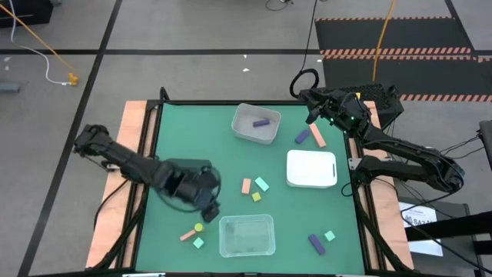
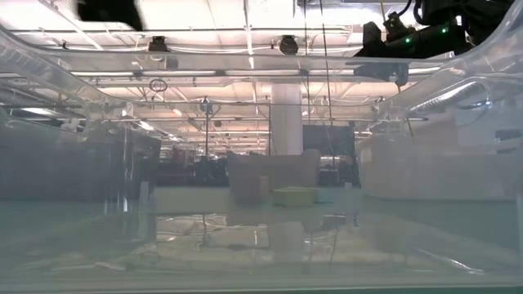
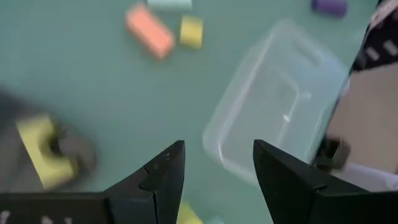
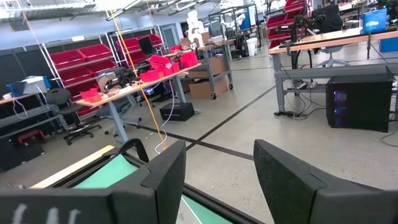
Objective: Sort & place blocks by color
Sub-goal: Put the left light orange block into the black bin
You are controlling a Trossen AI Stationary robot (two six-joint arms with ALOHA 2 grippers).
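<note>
left gripper [image 1: 209, 206]: I see it well above the green table [image 1: 184, 138], near side, just left of the clear tray [image 1: 247, 235]; fingers [image 3: 163, 180] apart, nothing between them
left wrist view: clear tray [image 3: 273, 106] ahead of the fingers; a salmon block [image 3: 149, 30] and a yellow block [image 3: 191, 31] lie side by side beyond it, a purple block [image 3: 328, 6] farther off, a blurred yellow piece [image 3: 40, 149] off to one side
right gripper [image 1: 314, 115]: raised at the far right corner of the table, pointing out into the room; fingers [image 4: 163, 180] spread, empty
grey tray [image 1: 256, 123]: far middle, one purple bar [image 1: 261, 121] inside
white tray [image 1: 311, 169]: right of centre, I see no block in it
blocks far right: purple bar [image 1: 302, 136] and salmon bar [image 1: 317, 136] just beside each other, between grey tray and right arm
blocks centre: salmon [image 1: 246, 185], mint [image 1: 262, 184] and yellow [image 1: 257, 197] in a tight cluster, between white and clear trays
blocks near left: salmon bar [image 1: 187, 235], round yellow [image 1: 199, 228], mint cube [image 1: 198, 243], close together left of the clear tray
blocks near right: purple bar [image 1: 316, 244] and mint cube [image 1: 330, 235], right of the clear tray
low view: looks through a clear tray wall, I can't tell blocks apart there
</note>
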